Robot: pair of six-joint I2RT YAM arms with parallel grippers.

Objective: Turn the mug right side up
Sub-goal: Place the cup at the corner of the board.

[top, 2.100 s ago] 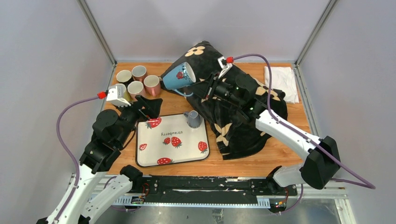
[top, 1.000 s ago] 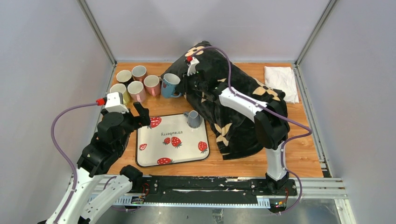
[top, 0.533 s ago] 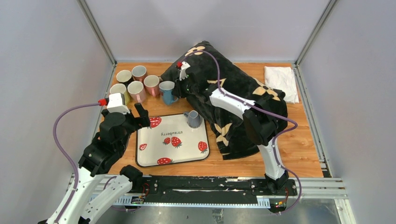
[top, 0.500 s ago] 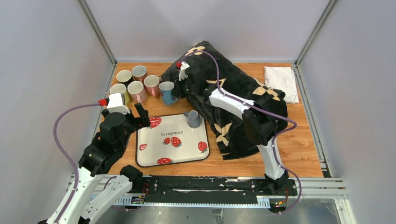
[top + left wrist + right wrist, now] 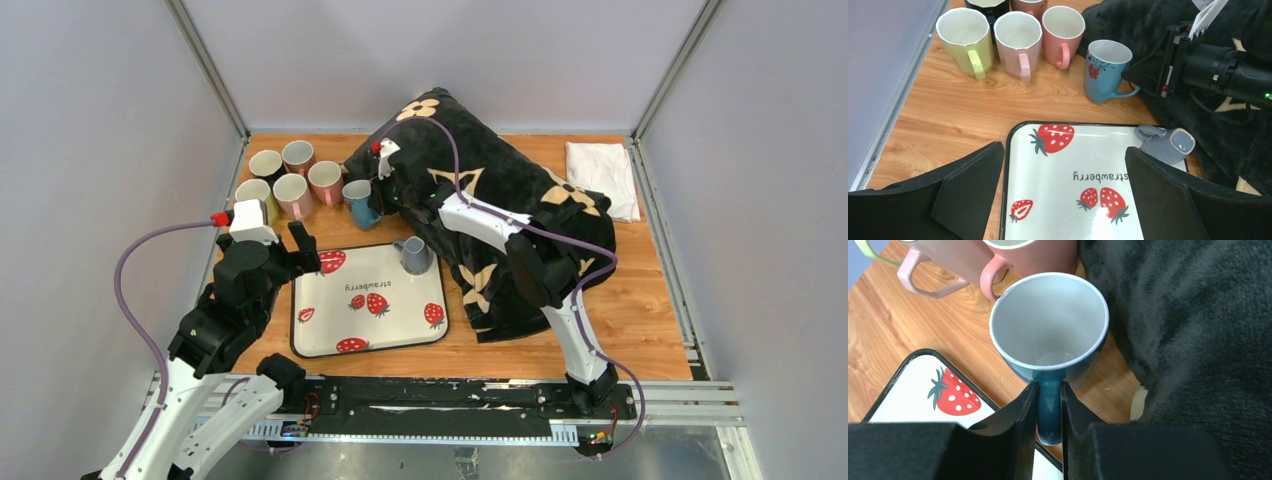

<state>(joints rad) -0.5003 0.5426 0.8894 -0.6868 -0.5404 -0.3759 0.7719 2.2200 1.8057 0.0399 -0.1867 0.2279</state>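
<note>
Right wrist: my right claw (image 5: 1048, 390) pinches the blue mug (image 5: 1049, 320) by its handle.
Blue mug: held almost upright just above the wooden table (image 5: 913, 315), beside the pink mug (image 5: 1033, 255).
Right arm (image 5: 480, 220): stretched forward across the black blanket (image 5: 500, 180).
Left claw (image 5: 1064, 151): spread wide by the strawberry tray (image 5: 1098, 145).

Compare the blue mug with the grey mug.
The blue mug is held mouth up just above the table; the grey mug sits base up on the tray. The right gripper clamps the blue mug's handle; nothing touches the grey mug. Both have one handle.
</note>
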